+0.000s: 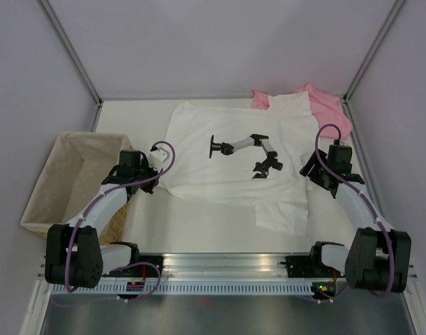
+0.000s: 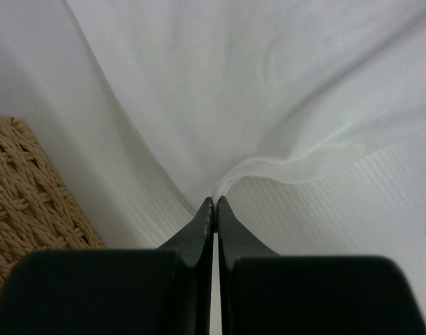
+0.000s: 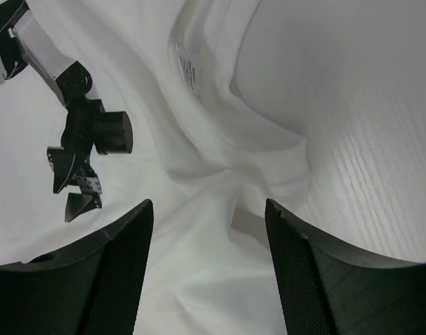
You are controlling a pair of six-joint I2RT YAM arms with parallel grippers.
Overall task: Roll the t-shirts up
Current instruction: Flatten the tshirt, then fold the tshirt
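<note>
Nearest, by the rail (image 1: 227, 269): a strip of bare table (image 1: 199, 223) open in front of the shirt's hem, broader on the left and narrower on the right, where a flap of cloth reaches closer. On the left, room cut short by a woven basket (image 1: 59, 181) right beside the left arm. On the right, only a thin lane of table between cloth and wall.

Mid-table: white t-shirt (image 1: 234, 153), spread mostly flat, with a print (image 1: 248, 153) of a robot arm facing up. Near left corner drawn toward the left gripper (image 1: 156, 155), which is clamped on the hem with jaws pressed together. Seen only from the left wrist: a thin fold caught at the tips, cloth fanning away in taut creases, basket weave close at the left.

Right gripper (image 1: 312, 167) poised at the shirt's right edge, fingers (image 3: 122, 244) spread wide and holding nothing. Contact with the cloth impossible to tell. Seen only from the right wrist: rumpled folds between the fingers and a small label (image 3: 186, 70) farther up.

Farthest, and only in the top view: pink t-shirt (image 1: 332, 108), bunched in the far right corner, partly under the white one.
</note>
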